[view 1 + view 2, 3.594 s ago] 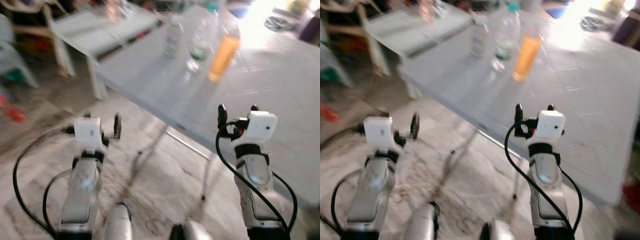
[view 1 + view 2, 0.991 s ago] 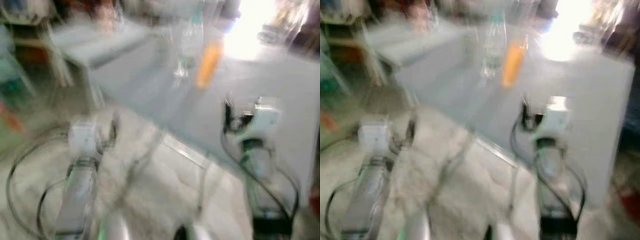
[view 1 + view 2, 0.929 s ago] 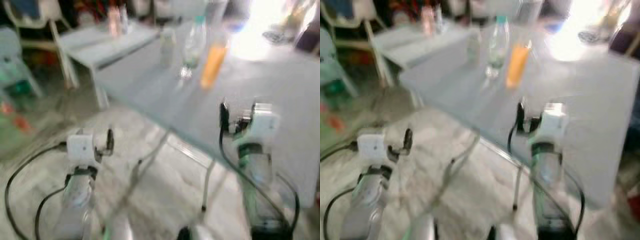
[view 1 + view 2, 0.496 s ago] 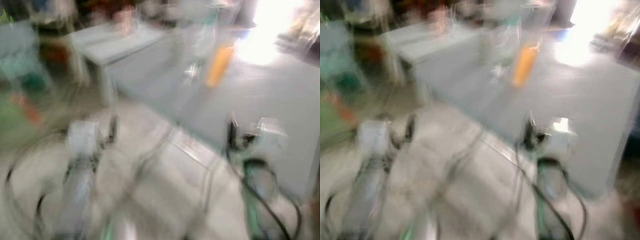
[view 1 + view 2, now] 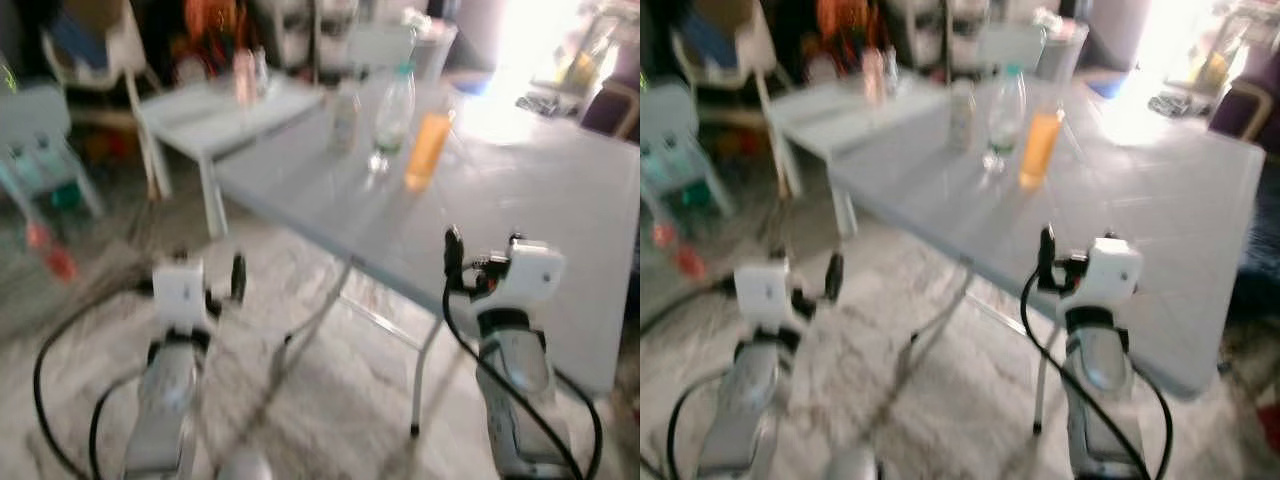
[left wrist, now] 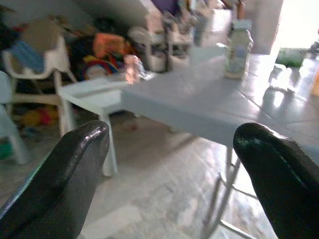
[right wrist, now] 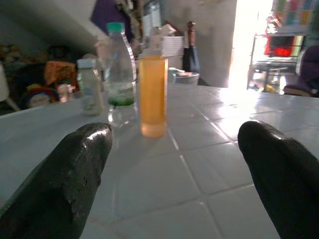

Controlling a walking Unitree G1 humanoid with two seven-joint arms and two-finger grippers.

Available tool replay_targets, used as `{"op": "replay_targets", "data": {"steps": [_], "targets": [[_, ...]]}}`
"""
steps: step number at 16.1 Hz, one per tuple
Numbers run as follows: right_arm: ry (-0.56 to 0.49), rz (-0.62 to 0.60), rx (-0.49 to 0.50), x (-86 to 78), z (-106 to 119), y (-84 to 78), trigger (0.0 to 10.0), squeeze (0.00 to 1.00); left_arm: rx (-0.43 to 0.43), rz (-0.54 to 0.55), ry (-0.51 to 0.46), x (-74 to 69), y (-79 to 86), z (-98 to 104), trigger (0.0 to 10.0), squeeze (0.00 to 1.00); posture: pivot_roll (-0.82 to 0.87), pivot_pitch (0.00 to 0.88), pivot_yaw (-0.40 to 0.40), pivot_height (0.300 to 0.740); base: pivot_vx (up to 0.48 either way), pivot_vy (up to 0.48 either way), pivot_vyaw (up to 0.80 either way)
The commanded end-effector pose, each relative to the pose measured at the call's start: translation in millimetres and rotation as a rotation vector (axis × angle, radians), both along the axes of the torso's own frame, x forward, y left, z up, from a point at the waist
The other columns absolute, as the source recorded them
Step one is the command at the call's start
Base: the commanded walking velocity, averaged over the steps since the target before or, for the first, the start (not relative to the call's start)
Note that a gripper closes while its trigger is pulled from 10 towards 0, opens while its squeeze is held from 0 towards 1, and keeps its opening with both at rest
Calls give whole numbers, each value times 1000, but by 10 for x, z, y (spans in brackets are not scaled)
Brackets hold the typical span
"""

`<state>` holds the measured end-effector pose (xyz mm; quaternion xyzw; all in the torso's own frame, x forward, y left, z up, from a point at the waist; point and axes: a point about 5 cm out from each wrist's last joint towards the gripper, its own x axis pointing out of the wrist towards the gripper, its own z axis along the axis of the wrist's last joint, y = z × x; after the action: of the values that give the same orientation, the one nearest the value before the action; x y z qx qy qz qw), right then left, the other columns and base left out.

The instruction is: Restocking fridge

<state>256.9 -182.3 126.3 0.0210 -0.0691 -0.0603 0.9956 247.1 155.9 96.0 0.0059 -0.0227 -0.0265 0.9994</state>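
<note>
Three bottles stand together on the pale grey tiled table (image 5: 520, 190): an orange bottle (image 5: 428, 152), a clear bottle with a green cap (image 5: 392, 108) and a small white bottle (image 5: 345, 115). My right gripper (image 5: 483, 245) hovers open over the table's near edge, pointing at the orange bottle (image 7: 152, 97) with nothing between its fingers. To the left of the table, my left gripper (image 5: 208, 272) is raised over the floor, also open and empty. It faces the table's corner and the small white bottle (image 6: 236, 50).
A low white table (image 5: 225, 110) with a pink bottle (image 5: 243, 78) stands beyond the grey table's left corner. Small chairs (image 5: 40, 130) and clutter line the far left. The table's metal legs (image 5: 425, 370) stand on marble floor between my arms.
The whole picture has shifted and sharpened as the camera moved. Both arms keep the same raised pose with fingers apart.
</note>
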Motion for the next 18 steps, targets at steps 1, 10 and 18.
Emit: {"op": "replay_targets", "data": {"steps": [1,10,18], "targets": [[-8,7,3,41,27,16,10000,0,4,-9,-29,58,0,78,10000,0,119,54,-24,740,480,0,0],[-14,3,8,84,28,35,10000,0,-9,-48,-32,116,-73,110,10000,0,102,88,-23,740,478,0,0],[-26,46,0,126,50,135,10000,0,-20,-44,-51,102,-110,133,10000,0,108,91,-40,740,101,0,0]]}}
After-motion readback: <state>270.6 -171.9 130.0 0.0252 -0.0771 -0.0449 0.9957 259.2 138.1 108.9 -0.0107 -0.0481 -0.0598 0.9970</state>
